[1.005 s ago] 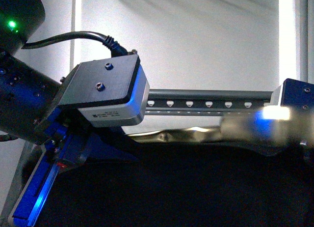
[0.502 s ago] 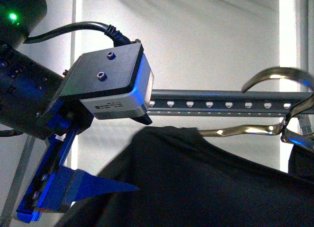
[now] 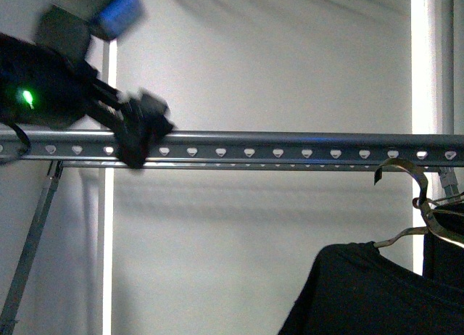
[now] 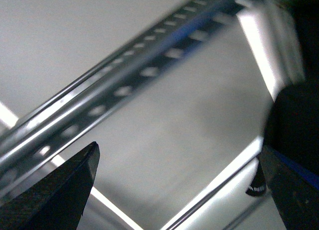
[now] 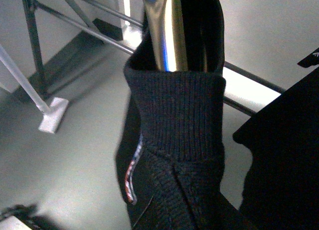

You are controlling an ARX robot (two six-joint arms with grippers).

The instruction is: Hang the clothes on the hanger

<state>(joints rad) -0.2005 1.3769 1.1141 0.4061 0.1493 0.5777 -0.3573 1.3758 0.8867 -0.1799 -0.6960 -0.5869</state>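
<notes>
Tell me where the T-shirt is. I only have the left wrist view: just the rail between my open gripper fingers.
Observer: The front view puts the T-shirt low at the far right, below the rail.
Operator: Report whether its hook is over the rail.
Observer: Not yet. The hook reaches only the rail's lower edge.
Operator: Check the collar.
Observer: The right wrist view shows the ribbed collar wrapped around the hanger's shiny neck.
</notes>
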